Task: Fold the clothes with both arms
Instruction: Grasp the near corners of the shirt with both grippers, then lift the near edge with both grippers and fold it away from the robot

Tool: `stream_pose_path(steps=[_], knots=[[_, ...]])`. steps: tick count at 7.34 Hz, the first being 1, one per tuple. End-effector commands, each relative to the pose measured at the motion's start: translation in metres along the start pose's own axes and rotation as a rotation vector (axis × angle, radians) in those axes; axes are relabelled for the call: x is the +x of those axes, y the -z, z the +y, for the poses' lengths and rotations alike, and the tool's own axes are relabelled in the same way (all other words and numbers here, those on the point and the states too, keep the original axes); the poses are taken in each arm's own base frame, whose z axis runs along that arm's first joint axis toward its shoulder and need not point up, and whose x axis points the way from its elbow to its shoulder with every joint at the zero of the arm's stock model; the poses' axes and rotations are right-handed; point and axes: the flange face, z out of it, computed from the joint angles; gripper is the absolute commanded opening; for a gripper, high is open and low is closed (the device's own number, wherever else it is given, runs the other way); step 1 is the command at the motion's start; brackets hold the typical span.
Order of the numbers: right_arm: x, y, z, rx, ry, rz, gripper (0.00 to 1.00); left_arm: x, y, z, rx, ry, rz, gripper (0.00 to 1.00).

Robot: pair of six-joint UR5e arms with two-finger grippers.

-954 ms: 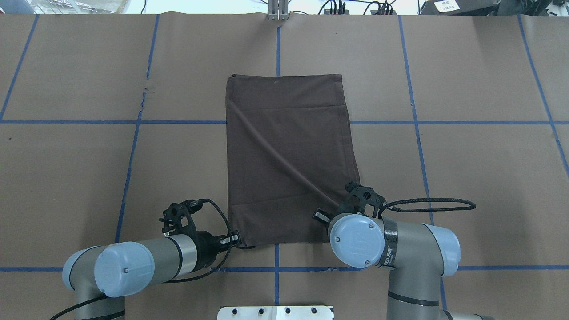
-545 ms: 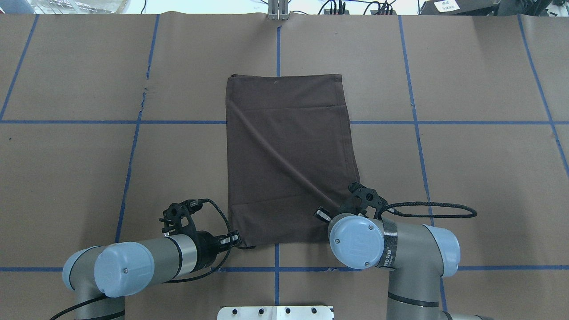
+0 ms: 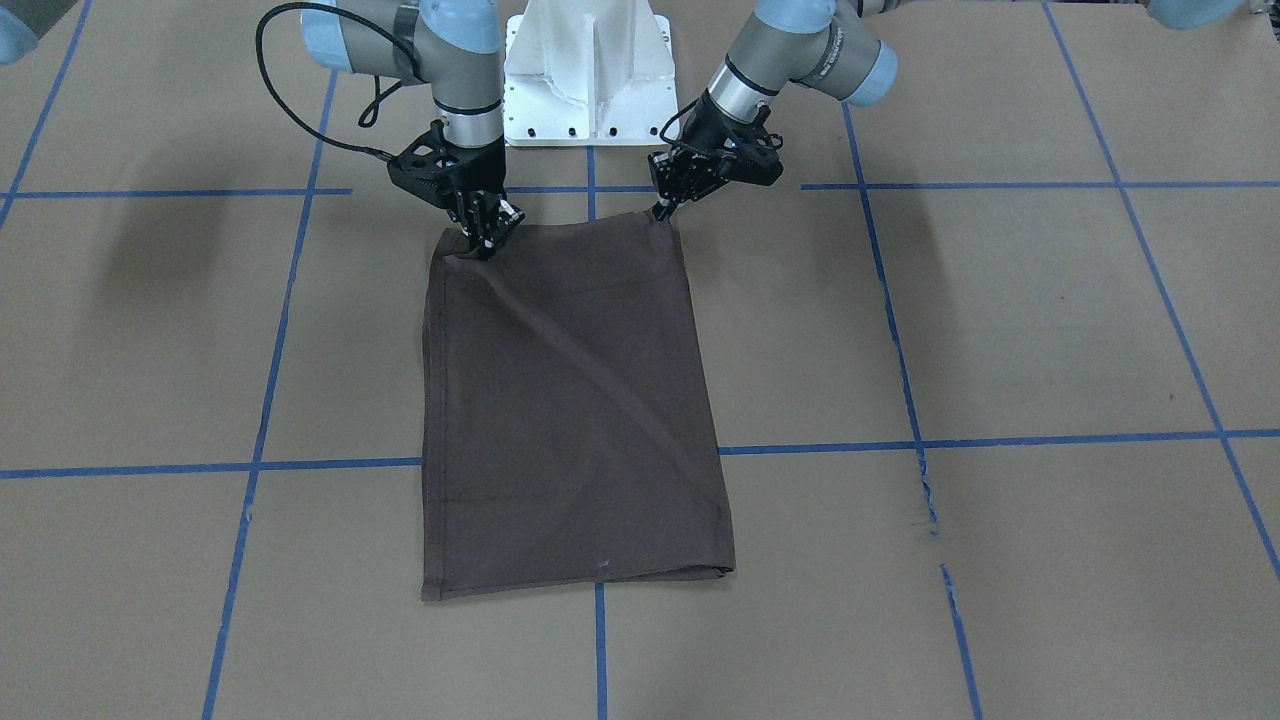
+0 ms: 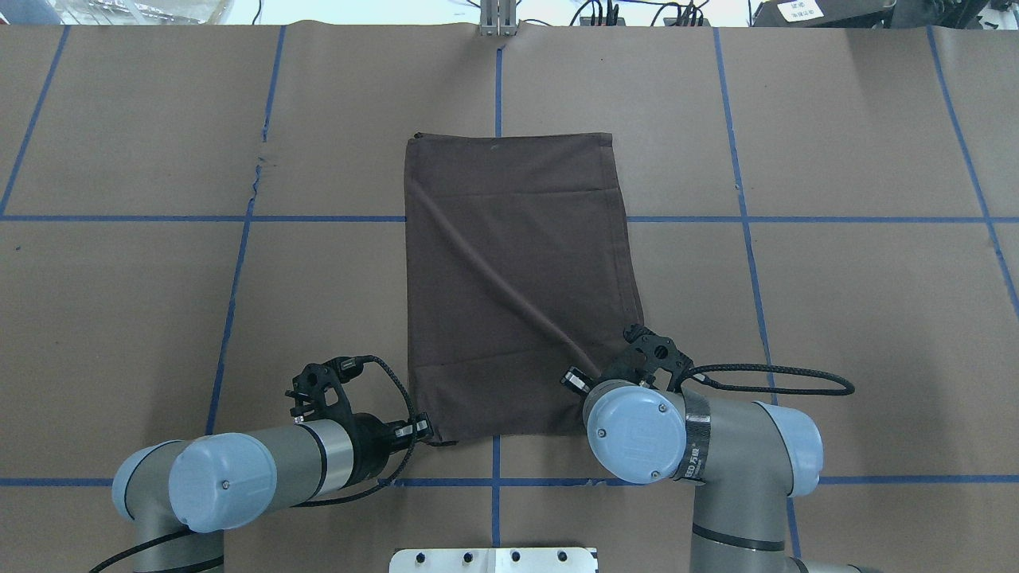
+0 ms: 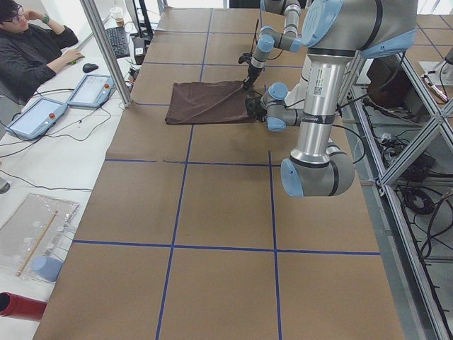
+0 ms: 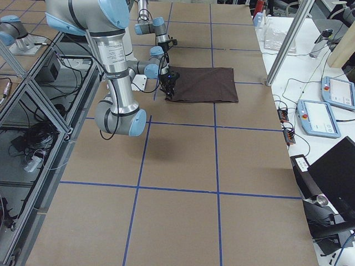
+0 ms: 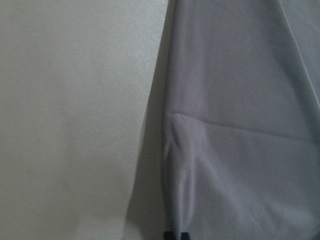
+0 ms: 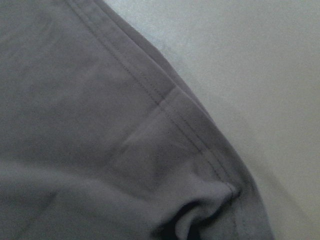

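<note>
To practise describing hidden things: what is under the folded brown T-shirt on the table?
Under the T-shirt lies the brown paper-covered table; blue tape lines run in beneath its edges. Their crossing is covered, as are the shirt's lower layers.

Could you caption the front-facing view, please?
The left gripper pinches one robot-side corner of the folded brown T-shirt; the right gripper is closing on the other.
</note>
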Motion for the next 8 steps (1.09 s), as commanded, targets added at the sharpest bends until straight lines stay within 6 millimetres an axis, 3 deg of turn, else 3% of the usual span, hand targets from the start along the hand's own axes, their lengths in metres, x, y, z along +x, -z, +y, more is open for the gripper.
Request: stream_pose_path(steps=[1, 3, 4, 5, 6, 8], knots=[[-0.012, 0.016, -0.003, -0.010, -0.014, -0.034, 0.00, 0.006, 0.010, -0.001, -0.005, 0.000, 0.018, 0.00], [-0.015, 0.029, -0.004, -0.021, -0.022, -0.057, 0.00, 0.015, 0.027, -0.005, -0.010, -0.003, 0.046, 0.00], [-0.017, 0.047, -0.005, -0.037, -0.027, -0.089, 0.00, 0.009, 0.048, -0.005, -0.050, -0.008, 0.050, 0.00], [-0.019, 0.070, -0.007, -0.053, -0.034, -0.121, 0.00, 0.003, 0.086, -0.007, -0.081, -0.010, 0.034, 0.00], [-0.016, 0.091, -0.011, -0.058, -0.070, -0.121, 0.00, 0.019, 0.121, -0.005, -0.092, -0.012, 0.013, 0.00], [0.012, 0.169, 0.009, -0.126, -0.086, -0.114, 0.00, 0.053, 0.182, -0.002, -0.094, 0.001, 0.006, 0.00]])
